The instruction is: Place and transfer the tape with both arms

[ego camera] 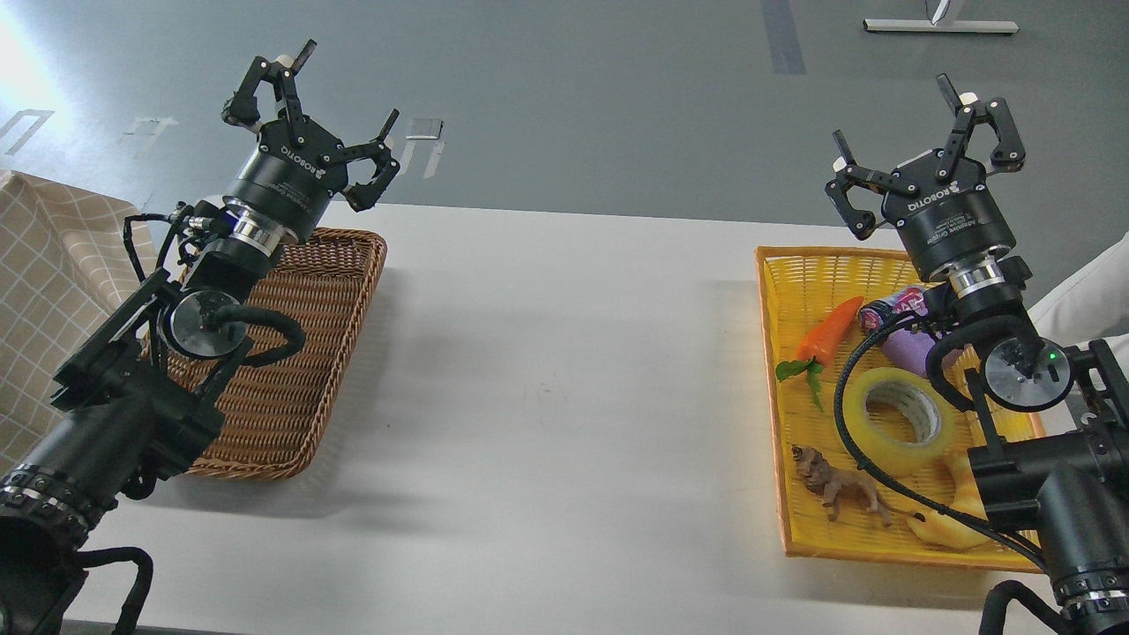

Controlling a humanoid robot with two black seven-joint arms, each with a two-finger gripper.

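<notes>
The tape (900, 422), a wide yellowish translucent roll with a grey-white core, lies flat in the yellow basket (781, 370) on the right. A black cable of my right arm crosses in front of it. My right gripper (926, 132) is open and empty, raised above the basket's far end, pointing away. My left gripper (309, 115) is open and empty, raised above the far end of the brown wicker basket (291, 388) on the left.
The yellow basket also holds a toy carrot (825, 337), a purple item (908, 348), a small can (891, 309), a toy lion (833, 489) and a pale yellow croissant toy (948, 525). A white table (556, 388) lies between the baskets. A checked cloth (44, 282) is at far left.
</notes>
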